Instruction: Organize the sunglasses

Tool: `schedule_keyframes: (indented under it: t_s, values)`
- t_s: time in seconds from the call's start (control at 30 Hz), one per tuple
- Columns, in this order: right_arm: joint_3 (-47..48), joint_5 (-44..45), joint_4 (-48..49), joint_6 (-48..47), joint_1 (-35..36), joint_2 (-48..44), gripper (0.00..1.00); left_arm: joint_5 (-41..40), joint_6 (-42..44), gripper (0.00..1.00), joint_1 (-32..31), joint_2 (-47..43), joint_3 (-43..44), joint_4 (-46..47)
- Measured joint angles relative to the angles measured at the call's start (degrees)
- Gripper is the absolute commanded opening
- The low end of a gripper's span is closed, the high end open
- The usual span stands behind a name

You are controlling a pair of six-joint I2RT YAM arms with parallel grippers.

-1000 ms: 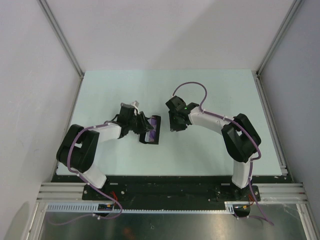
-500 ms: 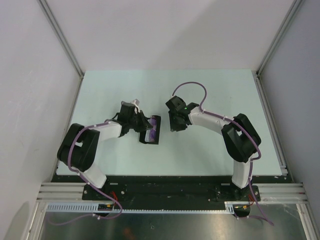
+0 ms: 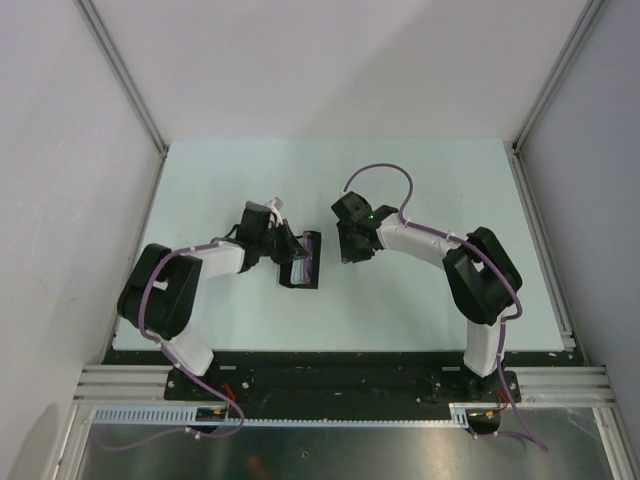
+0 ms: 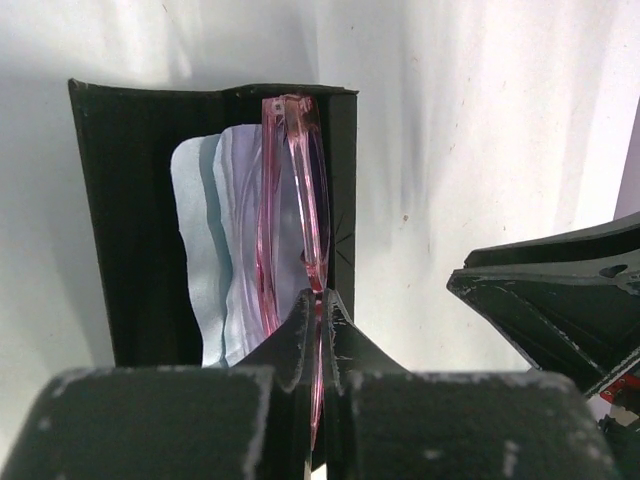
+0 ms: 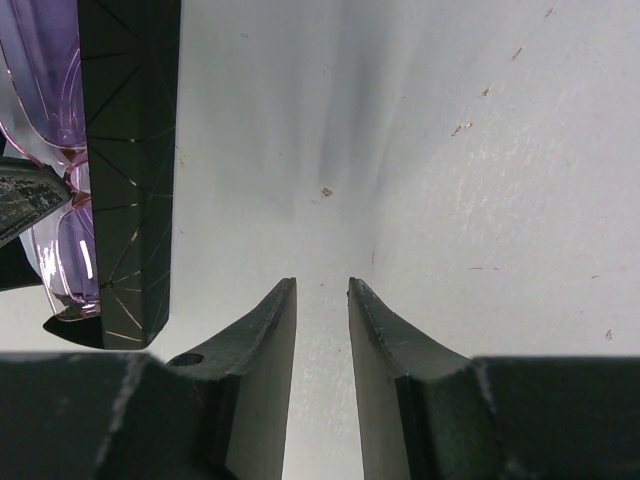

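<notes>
Left wrist view: my left gripper (image 4: 318,308) is pinched together on the thin pink frame of the sunglasses (image 4: 298,180), with only that rim between the two fingers. The sunglasses stand on edge inside the open black case (image 4: 120,220), and a pale blue cloth (image 4: 200,250) lies in the case beside them. At the right edge of this view I see the dark fingers of my right gripper (image 5: 322,300), near the case but apart from it. The right wrist view adds what this one cannot. Those fingers stand slightly apart with nothing between them, over the bare white table (image 5: 470,150). The case's outer wall runs down the left side, and the purple lenses show just past it. The top external view shows my left fingertips reaching out past the wrist to the sunglasses. It also places the case at mid-table between my two grippers, right at the left one, with the right one a little to the other side.
</notes>
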Motion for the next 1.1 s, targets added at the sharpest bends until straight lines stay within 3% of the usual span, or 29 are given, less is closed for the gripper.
schedule_keyframes:
  t_s: [0.7,1.1]
  values:
    - [0.0,-0.5,0.0,-0.3,0.0,0.0,0.32,12.3,1.9,0.00,3.9,2.5,-2.2,5.3]
    - [0.0,-0.4,0.0,-0.4,0.0,0.0,0.32,13.8,-1.4,0.00,3.9,3.8,-4.0,10.7]
